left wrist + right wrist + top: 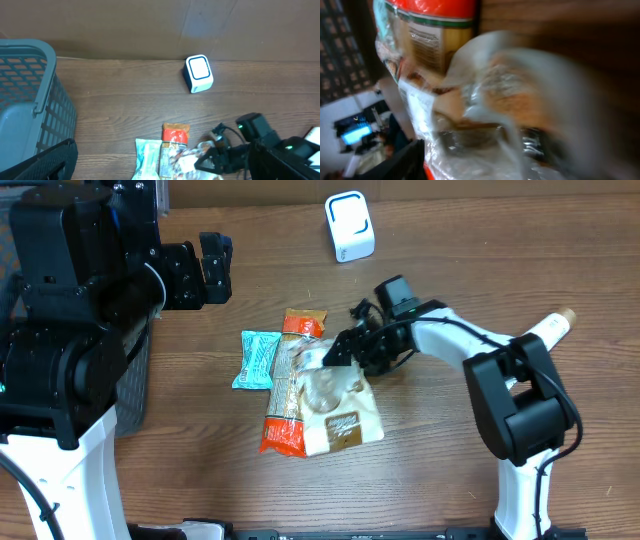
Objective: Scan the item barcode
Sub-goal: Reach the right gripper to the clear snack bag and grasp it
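Right gripper [334, 354] is sitting at the top edge of the clear snack bag [340, 405], which is lying mid-table beside an orange packet [285, 430] (whether it is gripping, I cannot tell; the wrist view is blurring). Left gripper [213, 268] is hanging spread wide, well apart. Scanner [349, 226] is standing behind.

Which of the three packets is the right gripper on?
The clear bag with the tan label, rightmost in the pile; the right gripper is at its top edge. The orange packet and teal packet lie farther left.
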Robot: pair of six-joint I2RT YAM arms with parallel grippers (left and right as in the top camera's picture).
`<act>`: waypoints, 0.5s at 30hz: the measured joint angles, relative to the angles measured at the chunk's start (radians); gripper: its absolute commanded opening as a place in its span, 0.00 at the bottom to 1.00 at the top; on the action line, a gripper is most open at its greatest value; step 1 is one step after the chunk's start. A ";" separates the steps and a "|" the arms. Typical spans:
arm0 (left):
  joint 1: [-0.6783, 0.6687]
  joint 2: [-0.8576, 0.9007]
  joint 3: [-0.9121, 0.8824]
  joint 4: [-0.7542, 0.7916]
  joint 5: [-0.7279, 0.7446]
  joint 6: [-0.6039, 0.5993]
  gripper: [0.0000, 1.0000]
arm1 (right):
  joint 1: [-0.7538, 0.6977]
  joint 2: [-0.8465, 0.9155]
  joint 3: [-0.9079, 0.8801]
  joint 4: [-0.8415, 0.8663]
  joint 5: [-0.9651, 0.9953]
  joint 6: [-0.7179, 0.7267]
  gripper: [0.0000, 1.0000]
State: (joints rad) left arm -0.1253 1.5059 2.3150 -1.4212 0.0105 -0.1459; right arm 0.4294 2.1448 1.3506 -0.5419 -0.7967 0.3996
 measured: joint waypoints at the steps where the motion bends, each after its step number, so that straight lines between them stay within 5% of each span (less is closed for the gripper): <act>1: 0.000 0.000 0.000 0.000 0.000 0.000 1.00 | 0.012 0.007 0.002 0.008 -0.002 0.019 0.47; 5: 0.000 0.000 0.000 0.000 0.000 0.000 1.00 | 0.039 0.024 0.002 0.026 -0.010 0.067 0.21; 15: 0.000 0.000 0.000 0.000 0.000 0.000 1.00 | 0.020 0.030 0.001 0.025 -0.062 0.064 0.18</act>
State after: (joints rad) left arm -0.1253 1.5059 2.3150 -1.4212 0.0105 -0.1459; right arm 0.4492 2.1746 1.3518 -0.5171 -0.8589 0.4637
